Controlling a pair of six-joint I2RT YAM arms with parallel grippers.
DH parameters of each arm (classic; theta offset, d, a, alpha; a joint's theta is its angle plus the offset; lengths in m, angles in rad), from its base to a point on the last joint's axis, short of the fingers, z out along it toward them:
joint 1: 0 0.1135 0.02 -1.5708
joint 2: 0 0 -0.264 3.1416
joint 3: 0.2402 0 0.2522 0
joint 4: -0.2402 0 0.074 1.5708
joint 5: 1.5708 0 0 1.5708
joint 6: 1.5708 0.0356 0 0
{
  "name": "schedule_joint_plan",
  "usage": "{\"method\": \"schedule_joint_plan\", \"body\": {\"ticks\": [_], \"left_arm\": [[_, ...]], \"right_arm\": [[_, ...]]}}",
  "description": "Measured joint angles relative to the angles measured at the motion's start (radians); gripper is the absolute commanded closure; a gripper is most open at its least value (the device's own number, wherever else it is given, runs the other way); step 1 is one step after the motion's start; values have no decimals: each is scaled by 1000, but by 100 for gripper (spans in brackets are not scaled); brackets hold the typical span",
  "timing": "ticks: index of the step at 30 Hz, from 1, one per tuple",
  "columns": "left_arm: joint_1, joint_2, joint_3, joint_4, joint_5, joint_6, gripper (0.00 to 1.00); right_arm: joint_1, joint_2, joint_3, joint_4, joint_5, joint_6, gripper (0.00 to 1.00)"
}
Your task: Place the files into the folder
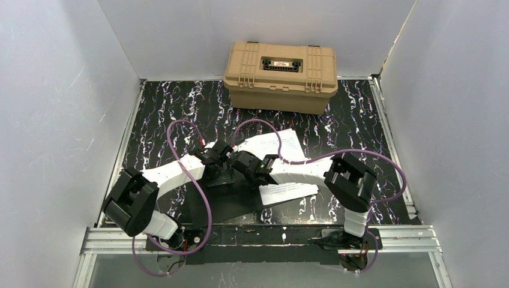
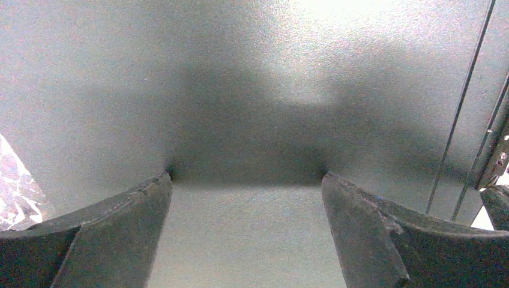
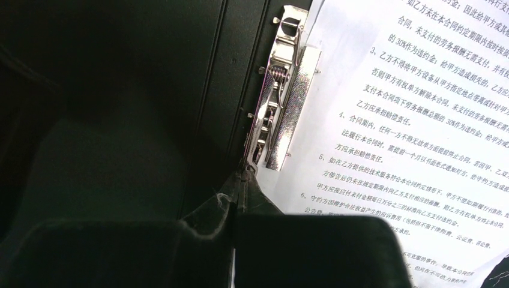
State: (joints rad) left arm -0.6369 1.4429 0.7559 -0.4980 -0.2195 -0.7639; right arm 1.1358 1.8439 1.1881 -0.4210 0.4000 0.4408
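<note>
Left arm (image 1: 174, 171) with elbow raised at the near left, forearm reaching inward, left gripper (image 2: 246, 198) angled down, fingers (image 2: 120, 234) spread wide apart, right arm (image 1: 312, 171) folded likewise from the near right, right gripper (image 3: 241, 189) tips pressed together, both wrists near each other at centre.

Black marbled table (image 1: 162, 114) carries folder (image 1: 231, 203), files (image 1: 289, 191), tan case (image 1: 280, 75).

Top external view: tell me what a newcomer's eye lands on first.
The tan hard case at the far edge of the black marbled table stands out first. Mid-table, the left gripper and right gripper meet over the open folder and the white printed files. The right wrist view adds the folder's shiny metal clip beside the sheets.
</note>
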Motion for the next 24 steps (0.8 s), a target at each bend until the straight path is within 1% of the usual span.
{"method": "schedule_joint_plan", "body": {"ticks": [16, 17, 24], "left_arm": [[1, -10, -2, 1, 3, 2, 5], [1, -12, -4, 3, 4, 3, 5], [6, -28, -14, 13, 16, 10, 5]], "right_arm": [[4, -16, -8, 19, 0, 15, 98], [4, -21, -8, 17, -2, 19, 97], [2, -34, -6, -16, 0, 41, 82]]}}
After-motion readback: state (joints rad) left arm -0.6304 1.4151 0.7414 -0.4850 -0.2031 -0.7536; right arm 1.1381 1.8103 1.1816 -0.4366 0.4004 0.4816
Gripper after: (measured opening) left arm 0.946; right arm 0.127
